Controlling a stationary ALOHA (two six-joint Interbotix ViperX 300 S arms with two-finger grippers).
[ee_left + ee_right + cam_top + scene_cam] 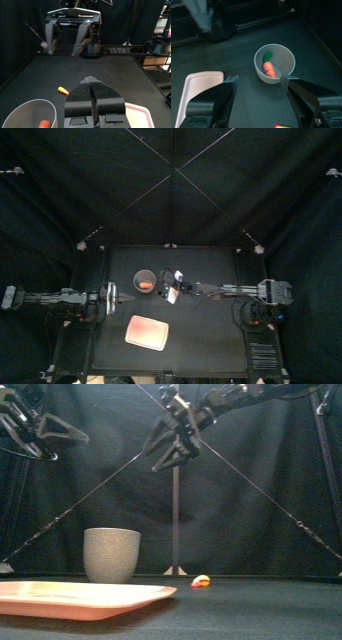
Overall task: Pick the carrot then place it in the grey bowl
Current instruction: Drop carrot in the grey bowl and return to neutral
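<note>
Now | right claw point(262, 81) high beside grey bowl point(287, 59) | jaws spread | carrot point(270, 69) inside

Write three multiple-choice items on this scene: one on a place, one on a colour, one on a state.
1. Where is the carrot?
A. on a white cutting board
B. inside the grey speckled cup
C. in a wooden box

2. What colour is the flat tray?
A. pink
B. blue
C. white

3. The right gripper is:
A. shut on the carrot
B. shut on nothing
C. open

Answers:
1 B: the right wrist view looks down on it lying in the cup.
2 A: the front view shows it pink.
3 C: its jaws stand wide apart above the cup, holding nothing.
</note>
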